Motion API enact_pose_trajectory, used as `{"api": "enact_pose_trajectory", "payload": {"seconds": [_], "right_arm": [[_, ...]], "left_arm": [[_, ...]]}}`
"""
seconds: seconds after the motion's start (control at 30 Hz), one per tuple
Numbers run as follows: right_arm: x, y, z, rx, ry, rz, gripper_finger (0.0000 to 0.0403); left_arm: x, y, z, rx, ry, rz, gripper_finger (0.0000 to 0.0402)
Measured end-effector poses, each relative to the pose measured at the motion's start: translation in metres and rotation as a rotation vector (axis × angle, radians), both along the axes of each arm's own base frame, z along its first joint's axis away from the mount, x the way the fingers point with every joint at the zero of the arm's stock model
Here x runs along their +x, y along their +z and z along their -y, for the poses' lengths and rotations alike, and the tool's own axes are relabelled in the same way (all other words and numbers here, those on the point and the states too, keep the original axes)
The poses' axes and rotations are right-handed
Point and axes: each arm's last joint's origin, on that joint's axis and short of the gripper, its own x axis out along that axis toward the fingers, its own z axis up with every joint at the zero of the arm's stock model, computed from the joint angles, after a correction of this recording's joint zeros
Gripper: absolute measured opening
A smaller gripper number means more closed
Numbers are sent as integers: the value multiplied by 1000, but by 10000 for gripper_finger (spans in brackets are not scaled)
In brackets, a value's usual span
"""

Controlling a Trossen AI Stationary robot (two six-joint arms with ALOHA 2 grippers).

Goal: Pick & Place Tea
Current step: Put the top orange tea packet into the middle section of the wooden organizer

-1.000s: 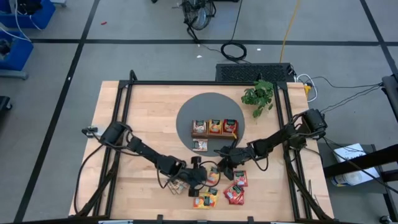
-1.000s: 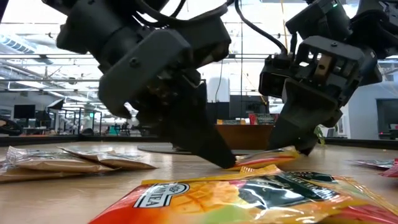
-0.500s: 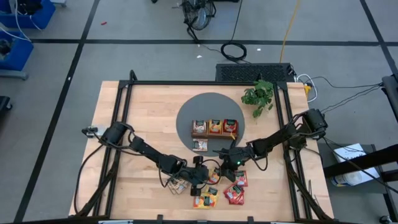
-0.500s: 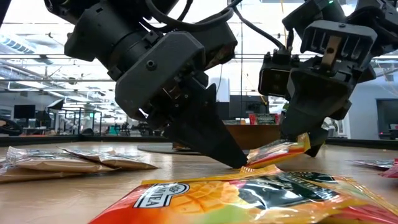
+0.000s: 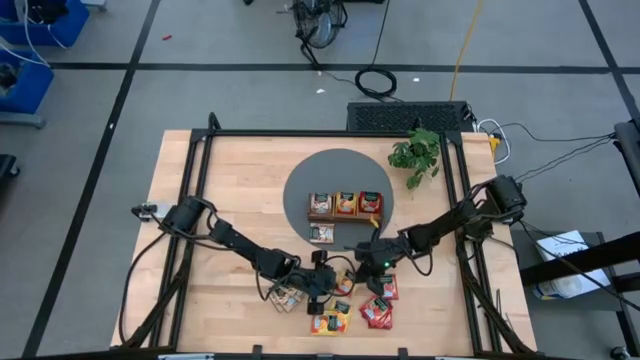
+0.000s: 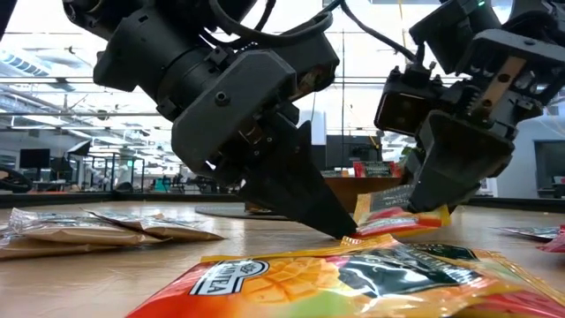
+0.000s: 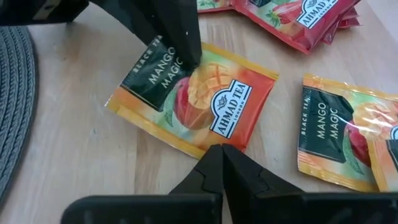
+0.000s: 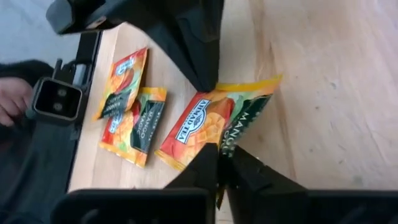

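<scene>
Low view: closed left end effector point(image 6: 346, 235) pins the mango sachet point(image 6: 397, 218); right end effector point(image 6: 422, 205) grips its edge, so lifting could tear it.

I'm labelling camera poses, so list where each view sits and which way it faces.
High: above the table, facing straight down; shows both arms, left hand and right hand.
Low: at table-top height, facing level across into the room; both hands enter from above.
Left wrist: on the left arm, looking past its shut fingers at the mango sachet.
Right wrist: on the right arm, looking past its own fingers at that sachet.
Shared: both wrist views show the same sachet and the opposite hand.
</scene>
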Motion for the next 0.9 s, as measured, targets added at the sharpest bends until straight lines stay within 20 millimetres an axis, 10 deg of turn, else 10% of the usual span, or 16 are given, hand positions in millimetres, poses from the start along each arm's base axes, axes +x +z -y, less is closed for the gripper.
{"api": "enact_pose_trajectory", "payload": {"seconds": [0.4, 0.9], "right_arm": [[-5, 28, 1, -44, 34, 87, 1], [-8, 131, 39, -314, -93, 69, 0]], "left_arm": [[-22, 61, 20, 34, -126, 66, 34], [-74, 76, 41, 226, -107, 73, 33]]}}
